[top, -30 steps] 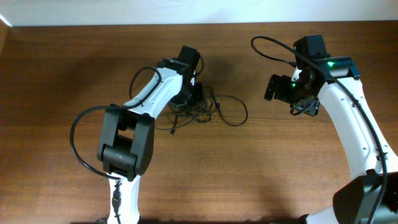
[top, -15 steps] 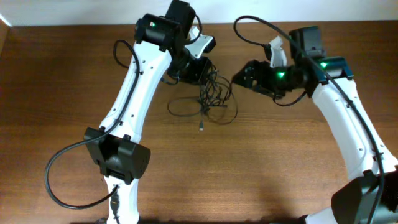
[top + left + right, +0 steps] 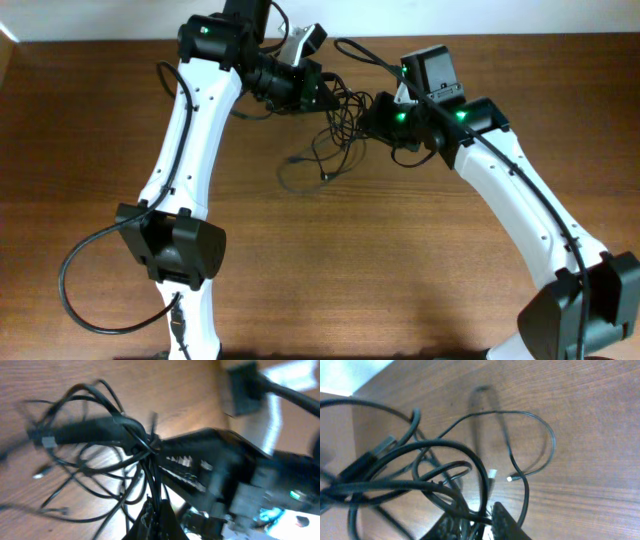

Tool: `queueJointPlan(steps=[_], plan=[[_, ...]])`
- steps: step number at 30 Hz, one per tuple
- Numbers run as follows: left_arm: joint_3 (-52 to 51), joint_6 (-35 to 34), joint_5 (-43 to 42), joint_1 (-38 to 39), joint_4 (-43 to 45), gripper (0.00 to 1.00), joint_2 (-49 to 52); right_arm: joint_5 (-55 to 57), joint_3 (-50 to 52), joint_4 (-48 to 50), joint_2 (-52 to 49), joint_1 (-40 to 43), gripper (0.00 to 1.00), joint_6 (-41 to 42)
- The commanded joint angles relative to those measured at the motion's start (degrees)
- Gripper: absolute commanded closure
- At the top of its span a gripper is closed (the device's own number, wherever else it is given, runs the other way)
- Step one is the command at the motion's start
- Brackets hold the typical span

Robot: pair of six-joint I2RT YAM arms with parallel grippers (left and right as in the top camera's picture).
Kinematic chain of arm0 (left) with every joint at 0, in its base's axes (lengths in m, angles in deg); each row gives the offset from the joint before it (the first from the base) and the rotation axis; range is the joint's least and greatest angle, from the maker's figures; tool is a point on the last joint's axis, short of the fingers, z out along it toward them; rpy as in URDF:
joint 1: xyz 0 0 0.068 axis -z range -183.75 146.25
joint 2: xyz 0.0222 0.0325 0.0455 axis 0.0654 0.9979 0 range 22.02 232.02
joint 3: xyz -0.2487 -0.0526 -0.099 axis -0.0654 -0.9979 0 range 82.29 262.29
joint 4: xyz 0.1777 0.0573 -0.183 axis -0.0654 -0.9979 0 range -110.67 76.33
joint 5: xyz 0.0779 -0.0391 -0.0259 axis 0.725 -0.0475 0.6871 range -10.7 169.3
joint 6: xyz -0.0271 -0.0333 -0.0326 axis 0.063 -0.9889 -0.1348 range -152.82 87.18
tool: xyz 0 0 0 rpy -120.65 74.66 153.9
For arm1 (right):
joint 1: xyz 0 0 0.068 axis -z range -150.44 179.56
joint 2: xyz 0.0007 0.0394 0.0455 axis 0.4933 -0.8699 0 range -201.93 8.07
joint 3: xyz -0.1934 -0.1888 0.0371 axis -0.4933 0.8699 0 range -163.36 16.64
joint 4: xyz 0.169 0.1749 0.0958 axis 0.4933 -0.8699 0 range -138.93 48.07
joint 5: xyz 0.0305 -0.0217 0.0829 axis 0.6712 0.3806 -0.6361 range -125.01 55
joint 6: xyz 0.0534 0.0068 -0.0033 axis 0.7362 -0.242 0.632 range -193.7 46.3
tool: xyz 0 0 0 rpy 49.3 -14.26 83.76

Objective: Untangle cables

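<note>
The cables (image 3: 338, 140) are a knot of thin black wires lifted between my two grippers near the table's far edge, with loops and plug ends hanging above the wood. From the left, my left gripper (image 3: 322, 98) is shut on the top of the bundle. In the left wrist view its jaws (image 3: 159, 520) pinch several strands of the cables (image 3: 145, 467). My right gripper (image 3: 368, 118) meets the tangle from the right. In the right wrist view its fingers (image 3: 477, 522) are closing on strands of the cables (image 3: 440, 446). The two grippers are almost touching.
The wooden table (image 3: 450, 280) ends at a white wall (image 3: 100, 20) just behind the grippers. Two loose plug ends (image 3: 293, 158) (image 3: 325, 177) hang in the air below the knot. Both arms slant in toward the far middle.
The left gripper lifted the tangle toward the far edge and stayed shut on it. The right arm swung left into the bundle and its jaws are closing from wide open onto the strands.
</note>
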Motion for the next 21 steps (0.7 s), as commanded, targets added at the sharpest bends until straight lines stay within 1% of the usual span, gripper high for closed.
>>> queueJointPlan(steps=[1, 2, 3, 5, 6, 8, 9, 10, 11, 12, 13, 14, 15, 16, 17, 18, 19, 20, 21], plan=[[1.27, 5.16, -6.71, -0.94, -0.92, 1.0, -1.75, 2.97, -0.42, -0.35, -1.11, 0.44, 0.93, 0.07], [1.27, 7.61, -4.48, -3.54, 0.04, 1.0, -1.75, 3.1, -0.42, -2.56, -1.11, 2.03, 0.96, -0.11], [1.27, 7.58, 1.25, -6.58, 0.37, 1.0, -1.75, 3.08, -0.42, -5.73, -1.11, 4.22, 0.96, -0.94], [1.27, 7.61, 9.44, -12.24, -0.66, 1.0, -1.75, 3.08, -0.42, -12.76, -1.11, 10.14, 0.96, -6.03], [1.27, 7.58, 14.16, -15.08, -1.44, 1.0, -1.75, 2.89, -0.42, -14.73, -1.11, 12.11, 0.96, -8.17], [1.27, 7.61, 19.96, -17.33, -2.38, 1.0, -1.75, 2.86, -0.42, -19.06, -1.11, 15.69, 0.96, -13.7], [1.25, 7.58, 26.08, -17.81, -3.3, 0.99, -1.75, 2.6, -0.42, -20.5, -1.11, 16.55, 0.96, -15.98], [1.25, 7.56, 25.97, -17.51, -3.67, 0.99, -1.75, 0.11, -0.42, -20.24, -1.11, 16.37, 0.96, -17.16], [1.25, 7.56, 24.9, -16.96, -3.74, 0.99, -1.75, -2.93, -0.42, -19.45, -1.11, 16.37, 0.96, -18.47], [1.25, 7.58, 19.63, -16.17, -3.74, 1.0, -1.75, -7.06, -0.42, -18.25, -1.11, 16.37, 0.96, -20.22], [1.25, 8.33, 11.15, -14.75, -3.69, 1.0, -1.75, -16.85, -0.44, -15.15, -1.11, 16.37, 0.87, -22.8], [1.25, 13.97, -0.2, -12.63, -4.07, 1.0, -1.75, -25.2, -0.44, -11.98, -1.11, 16.2, 0.48, -25.77], [1.25, 15.41, -3.89, -11.45, -4.46, 1.0, -1.75, -27.69, -0.63, -10.19, -1.09, 15.67, 0.33, -25.68], [1.25, 16.65, -6.84, -10.21, -5.09, 0.99, -1.75, -28.13, -1.86, -9.42, -1.09, 14.64, 0.23, -25.66], [1.25, 16.65, -8.46, -9.33, -5.49, 0.98, -1.75, -27.8, -3.61, -9.44, -1.09, 13.31, 0.21, -25.66], [1.25, 16.94, -11.5, -8.37, -5.62, 0.97, -1.75, -25.29, -5.16, -9.46, -1.09, 11.58, 0.21, -25.53], [1.25, 17.49, -14.34, -7.67, -5.66, 0.96, -1.75, -19.89, -6.49, -9.46, -1.09, 9.25, 0.21, -23.85], [1.25, 17.46, -15.65, -7.26, -5.66, 0.96, -1.75, -17.55, -6.86, -9.31, -1.09, 7.91, 0.22, -22.69], [1.25, 17.46, -17.18, -6.4, -5.66, 0.96, -1.75, -13.51, -6.95, -8.41, -1.11, 5.46, 0.27, -20.81]])
